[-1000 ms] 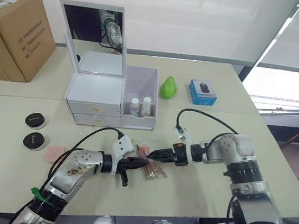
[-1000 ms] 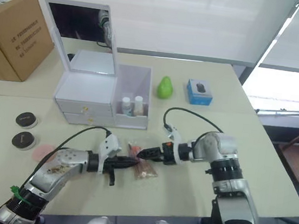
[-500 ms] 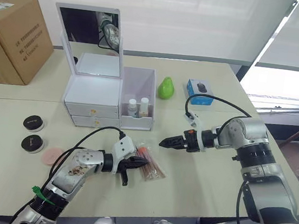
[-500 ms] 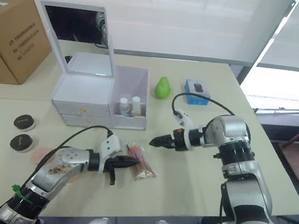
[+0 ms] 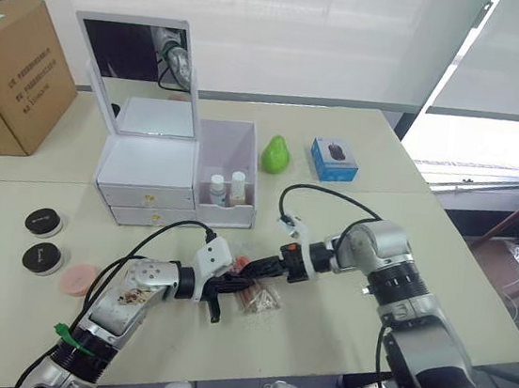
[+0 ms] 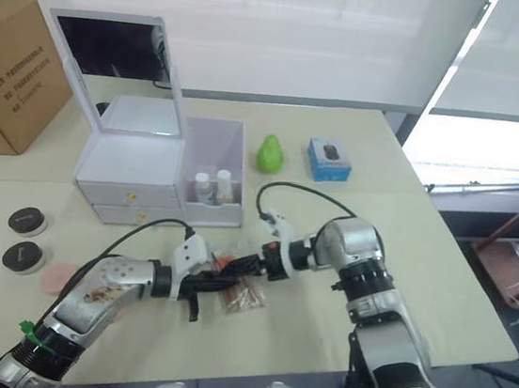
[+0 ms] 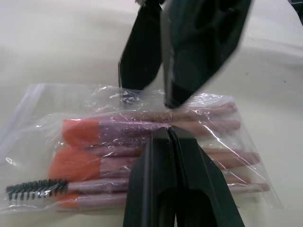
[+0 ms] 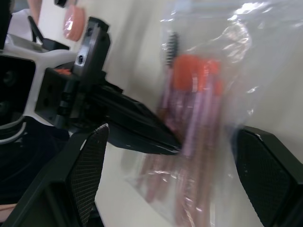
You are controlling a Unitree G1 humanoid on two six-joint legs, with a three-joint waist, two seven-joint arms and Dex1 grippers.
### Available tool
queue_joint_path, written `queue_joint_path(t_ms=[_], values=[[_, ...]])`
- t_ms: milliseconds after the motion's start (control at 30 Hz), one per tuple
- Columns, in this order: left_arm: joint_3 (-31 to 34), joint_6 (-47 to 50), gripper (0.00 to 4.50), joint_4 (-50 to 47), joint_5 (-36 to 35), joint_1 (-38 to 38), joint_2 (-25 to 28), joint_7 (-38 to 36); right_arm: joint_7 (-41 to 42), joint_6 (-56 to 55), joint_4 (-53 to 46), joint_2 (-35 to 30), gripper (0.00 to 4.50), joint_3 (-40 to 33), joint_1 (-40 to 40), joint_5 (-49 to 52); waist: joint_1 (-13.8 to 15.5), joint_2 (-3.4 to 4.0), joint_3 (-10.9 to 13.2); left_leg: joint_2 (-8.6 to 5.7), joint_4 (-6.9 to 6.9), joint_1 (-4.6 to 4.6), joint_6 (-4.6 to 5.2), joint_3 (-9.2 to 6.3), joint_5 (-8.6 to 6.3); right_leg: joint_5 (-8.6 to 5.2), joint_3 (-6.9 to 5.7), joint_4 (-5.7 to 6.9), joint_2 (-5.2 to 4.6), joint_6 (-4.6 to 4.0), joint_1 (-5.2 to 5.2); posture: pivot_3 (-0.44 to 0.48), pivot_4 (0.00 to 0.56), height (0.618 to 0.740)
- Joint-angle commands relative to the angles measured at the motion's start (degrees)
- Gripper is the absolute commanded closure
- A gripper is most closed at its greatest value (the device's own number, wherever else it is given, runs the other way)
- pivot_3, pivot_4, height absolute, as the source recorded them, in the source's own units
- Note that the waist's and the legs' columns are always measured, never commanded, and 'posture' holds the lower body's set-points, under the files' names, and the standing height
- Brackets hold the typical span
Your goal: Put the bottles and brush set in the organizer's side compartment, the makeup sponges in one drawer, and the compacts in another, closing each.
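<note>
2 bottles (image 5: 224, 189), 2 compacts (image 5: 43, 239), 2 sponges (image 5: 79, 278), 1 brush set (image 5: 254, 291)

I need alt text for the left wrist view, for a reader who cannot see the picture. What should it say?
The left hand, its two black fingers pressed together, presses on a clear plastic bag of pink-handled, orange-bristled makeup brushes, the brush set, lying on a cream table. The right hand reaches onto the bag from the far side.

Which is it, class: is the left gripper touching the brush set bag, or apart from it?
Touching. In the left wrist view, the left gripper, its jaws shut together, presses on the clear bag of the brush set, creasing the plastic.
</note>
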Motion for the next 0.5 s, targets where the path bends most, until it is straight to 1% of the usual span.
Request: queue_joint_path(t_ms=[33,167,267,367,467,500], values=[[-0.03,-0.08,4.43,0.43,0.94,0.4,0.45,0.05,-0.23,2.9,-0.31,2.57,0.24,1.49,1.03,1.41,0.07,0.06,0.01,-0.01,0.0,0.01,0.0,0.0,0.0,0.0,0.0,-0.01,-0.01,0.0,0.0,0.0,0.15,0.74],[-0.08,-0.11,4.43,0.3,0.95,0.44,0.56,-0.09,-0.51,-0.95,5.69,2.64,0.24,0.45,-0.87,-1.1,0.02,0.12,0.05,-0.04,0.01,0.16,0.0,-0.02,0.0,0.0,0.0,-0.02,-0.01,0.01,0.03,0.0,0.15,0.74],[-0.36,-0.34,4.5,0.16,1.15,0.68,0.78,-0.33,0.56,-3.1,9.25,2.0,0.78,0.73,-2.0,-2.37,0.0,0.15,0.07,-0.04,0.0,0.26,0.0,-0.07,0.0,-0.01,0.0,-0.01,0.01,0.0,0.06,0.0,0.15,0.74],[-0.55,-0.58,4.5,0.06,1.42,0.8,1.07,-0.63,1.98,-4.61,11.65,1.52,1.86,1.21,-2.8,-3.41,-0.01,0.14,0.06,-0.06,0.0,0.44,0.0,-0.09,0.0,-0.01,0.02,-0.01,0.02,0.01,0.08,0.0,0.15,0.74],[-0.42,-0.57,4.5,-0.17,1.32,0.97,1.24,-0.94,3.21,-5.88,12.92,1.31,2.8,1.67,-3.1,-4.36,0.07,0.19,0.1,-0.07,0.0,0.46,0.0,-0.1,0.0,-0.01,0.02,-0.01,0.02,0.01,0.11,0.0,0.15,0.74],[-0.41,-0.57,4.5,-0.27,1.3,1.04,1.32,-1.04,3.49,-6.16,13.16,1.32,3.21,1.77,-3.11,-4.59,0.09,0.2,0.1,-0.07,0.0,0.44,-0.01,-0.1,0.0,-0.01,0.02,-0.03,0.01,0.02,0.1,0.0,0.15,0.74]])
